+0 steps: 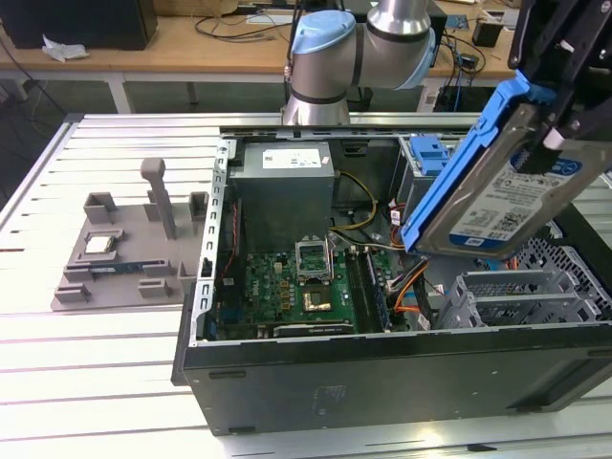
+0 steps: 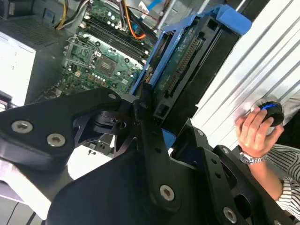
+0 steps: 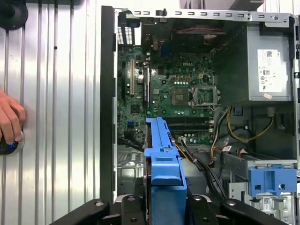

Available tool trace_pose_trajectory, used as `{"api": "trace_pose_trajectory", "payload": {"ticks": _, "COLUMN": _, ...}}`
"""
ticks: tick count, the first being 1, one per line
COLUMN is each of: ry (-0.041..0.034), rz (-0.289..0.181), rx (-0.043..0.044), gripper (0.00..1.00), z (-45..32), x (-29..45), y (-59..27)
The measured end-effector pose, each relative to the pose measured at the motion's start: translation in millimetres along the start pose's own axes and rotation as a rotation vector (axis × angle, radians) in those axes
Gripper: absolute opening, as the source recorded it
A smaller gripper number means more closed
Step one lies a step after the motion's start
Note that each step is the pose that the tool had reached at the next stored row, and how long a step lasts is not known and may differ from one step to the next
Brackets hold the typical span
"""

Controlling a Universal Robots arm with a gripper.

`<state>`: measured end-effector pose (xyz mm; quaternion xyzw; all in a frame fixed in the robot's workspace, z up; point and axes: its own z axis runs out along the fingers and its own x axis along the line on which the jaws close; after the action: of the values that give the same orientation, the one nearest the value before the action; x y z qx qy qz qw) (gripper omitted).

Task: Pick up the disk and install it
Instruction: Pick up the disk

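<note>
**Grip.** The jaws were closed on the disk (image 1: 502,196), a flat rectangular silver hard drive with a white-and-blue label and blue plastic side rails. They clamped it at its upper end.

**Position of the disk.** The disk hung above the open black computer case (image 1: 382,378) and clear of the counter (image 1: 96,382), a silvery slatted metal surface. It was tilted, with its free end sloping down and away from the jaws toward the case interior. In the exterior view the label face was turned toward the camera. In the second wrist view the green circuit-board underside (image 2: 185,65) was visible between the rails. Whether the lower end touched any part of the case could not be determined.

**Below the jaws.** A green motherboard (image 1: 296,287) and a grey metal power supply box (image 1: 285,196) lay inside the case. A blue plastic caddy (image 3: 272,180) sat on top of a grey metal drive cage (image 3: 255,161), near the lower end of the held disk.

**Away from the jaws.**
- At the exterior view's left, well apart from the jaws, a grey plastic fixture tray (image 1: 115,273) rested on the counter with a small square silver chip (image 1: 100,244) seated in it.
- Outside the case, off to one side of the jaws, a person's hand (image 2: 255,133) rested on a round black knob (image 2: 272,112) standing on the counter.
- The arm's silver and light-blue joint (image 1: 354,48) stood beyond the case.
</note>
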<state>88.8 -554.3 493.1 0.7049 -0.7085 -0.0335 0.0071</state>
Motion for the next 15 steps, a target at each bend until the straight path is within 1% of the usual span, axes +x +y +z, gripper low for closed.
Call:
{"api": "trace_pose_trajectory", "payload": {"ticks": 1, "ry": -0.0002, "rz": 0.0, "rx": 0.0, "gripper": 0.37, "z": 0.2, "x": 3.7, "y": -0.4}}
{"api": "trace_pose_trajectory", "payload": {"ticks": 2, "ry": -0.002, "rz": 0.0, "rx": 0.0, "gripper": 0.37, "z": 0.4, "x": 9.8, "y": -1.1}}
{"api": "trace_pose_trajectory", "payload": {"ticks": 3, "ry": -0.0076, "rz": 0.0, "rx": -0.0001, "gripper": 0.37, "z": 0.5, "x": 13.1, "y": -1.4}}
{"api": "trace_pose_trajectory", "payload": {"ticks": 4, "ry": -0.0217, "rz": -0.001, "rx": -0.0001, "gripper": 0.37, "z": 0.5, "x": 15.8, "y": -2.1}}
{"api": "trace_pose_trajectory", "payload": {"ticks": 5, "ry": -0.0247, "rz": -0.001, "rx": -0.0001, "gripper": 0.37, "z": 0.6, "x": 16.3, "y": -2.8}}
{"api": "trace_pose_trajectory", "payload": {"ticks": 8, "ry": -0.0247, "rz": -0.001, "rx": -0.0002, "gripper": 0.37, "z": 1.9, "x": 16.4, "y": -6.2}}
{"api": "trace_pose_trajectory", "payload": {"ticks": 11, "ry": -0.0233, "rz": -0.001, "rx": -0.0005, "gripper": 0.37, "z": 5.4, "x": 14.7, "y": -14.8}}
{"api": "trace_pose_trajectory", "payload": {"ticks": 13, "ry": -0.0218, "rz": -0.001, "rx": -0.0007, "gripper": 0.37, "z": 7.7, "x": 10.3, "y": -21.0}}
{"api": "trace_pose_trajectory", "payload": {"ticks": 14, "ry": -0.02, "rz": -0.001, "rx": -0.001, "gripper": 0.37, "z": 9.5, "x": 4.8, "y": -28.2}}
{"api": "trace_pose_trajectory", "payload": {"ticks": 15, "ry": -0.0195, "rz": -0.001, "rx": -0.0011, "gripper": 0.37, "z": 10.3, "x": 2.7, "y": -30.4}}
